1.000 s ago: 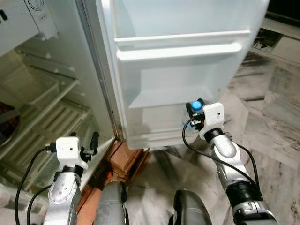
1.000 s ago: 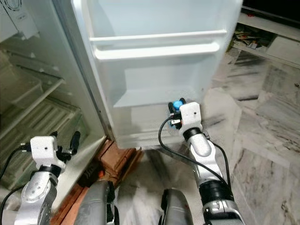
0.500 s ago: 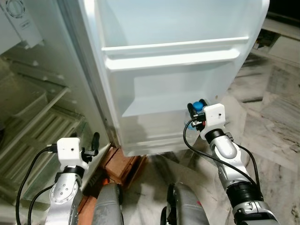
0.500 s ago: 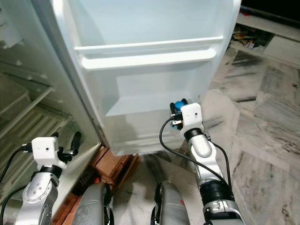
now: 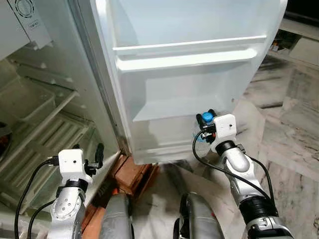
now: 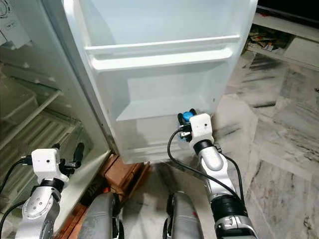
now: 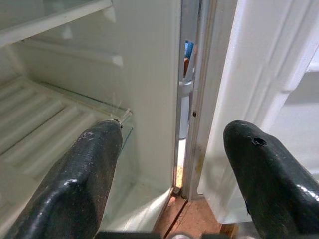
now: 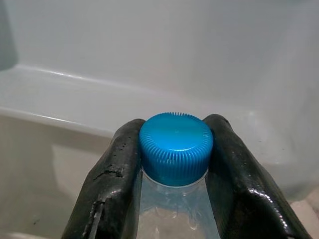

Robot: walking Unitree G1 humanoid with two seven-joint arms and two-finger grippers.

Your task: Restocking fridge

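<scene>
The fridge door (image 5: 189, 74) stands open, its inner side facing the camera. Two white door shelves (image 5: 189, 55) run across it, one above the other, and a lower bin (image 5: 164, 134) sits beneath them.

The right gripper (image 8: 174, 149) is raised in front of the lower bin, at about 3 o'clock from the middle of the head view. Its jaws are clamped on the neck of a clear bottle (image 8: 172, 214), just below the blue cap (image 8: 175, 147). One finger (image 8: 112, 174) presses on each side of the cap. In the head view the cap (image 5: 207, 117) shows at the top of the gripper, close to the front wall of the bin. The bottle body shows faintly there below the jaws.

The left gripper (image 7: 172, 169) is held low at about 7 o'clock, near the hinge edge of the door. Its jaws are spread wide with nothing between them. They point at the gap between the cabinet and the door.

The cabinet (image 5: 45, 114) lies at 9 o'clock, with ribbed white shelves (image 5: 45, 139) inside. Bricks (image 5: 132, 172) lie on the floor under the door. The floor (image 5: 289, 129) is grey-veined marble.
</scene>
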